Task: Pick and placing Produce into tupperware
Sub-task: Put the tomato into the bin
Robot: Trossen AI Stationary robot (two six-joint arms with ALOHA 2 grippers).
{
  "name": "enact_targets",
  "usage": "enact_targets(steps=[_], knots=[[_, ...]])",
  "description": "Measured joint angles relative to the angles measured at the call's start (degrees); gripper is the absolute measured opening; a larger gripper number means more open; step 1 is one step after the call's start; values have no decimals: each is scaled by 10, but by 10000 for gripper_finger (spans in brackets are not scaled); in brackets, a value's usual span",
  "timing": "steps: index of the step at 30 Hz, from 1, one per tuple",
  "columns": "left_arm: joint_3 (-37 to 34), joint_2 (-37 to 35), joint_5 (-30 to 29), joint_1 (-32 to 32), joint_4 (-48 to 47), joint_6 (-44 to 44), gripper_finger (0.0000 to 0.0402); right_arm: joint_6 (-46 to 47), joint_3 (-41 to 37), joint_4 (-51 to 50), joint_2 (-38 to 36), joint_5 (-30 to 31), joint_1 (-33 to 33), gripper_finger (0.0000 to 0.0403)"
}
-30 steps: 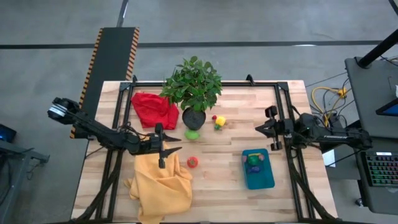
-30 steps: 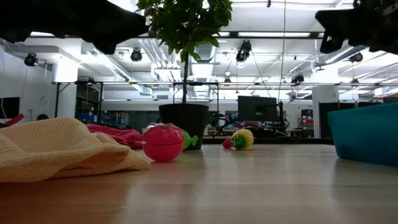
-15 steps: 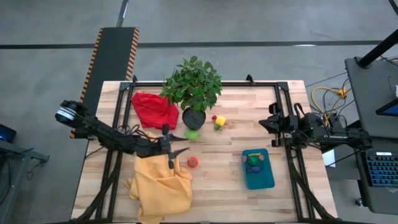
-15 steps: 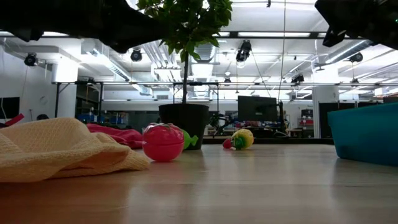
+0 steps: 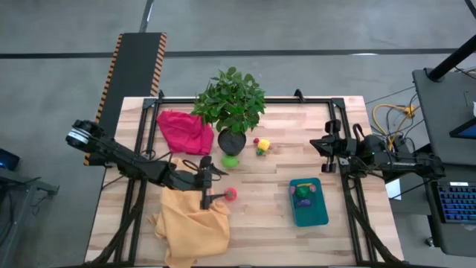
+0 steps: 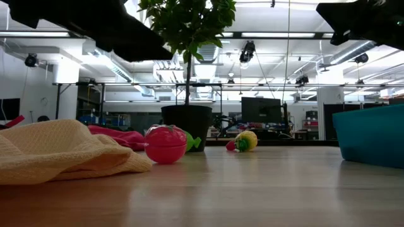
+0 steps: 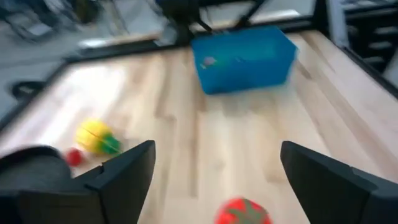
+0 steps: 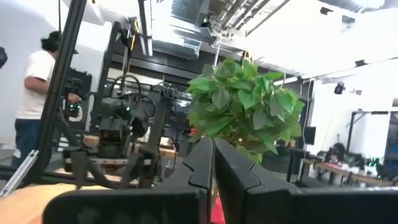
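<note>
A red toy tomato (image 5: 231,194) lies on the wooden table just right of the yellow cloth (image 5: 193,219). My left gripper (image 5: 214,186) hovers open right beside it. In the left wrist view the tomato (image 7: 244,211) shows low between the two spread fingers, untouched. A green piece (image 5: 230,160) and a yellow piece with a small red one (image 5: 262,145) lie by the plant pot. The teal tupperware (image 5: 308,201) stands at the right and holds green and purple produce (image 5: 303,192). My right gripper (image 5: 324,146) waits shut at the table's right side, above the tabletop.
A leafy potted plant (image 5: 232,100) stands at the far middle, with a red cloth (image 5: 184,130) to its left. A black frame (image 5: 245,99) runs along the table's edges. Bare wood (image 5: 260,216) lies between the tomato and the tupperware. A person (image 8: 37,93) stands beyond the table.
My left gripper has moved toward the table's right edge, closing in on the red tomato, and its fingers have opened wider. The tomato and the other produce have stayed where they were.
</note>
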Motion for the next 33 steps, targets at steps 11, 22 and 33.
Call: enact_targets(steps=[11, 22, 33], knots=[[-1, 44, 40, 0, -3, -88, 331, 20, 0, 3, 1, 14, 0, 9], [52, 153, 54, 2, -4, -95, 331, 20, 0, 3, 1, 13, 0, 9], [90, 204, 58, 4, -56, -91, 331, 11, 0, 3, 1, 13, 0, 9]])
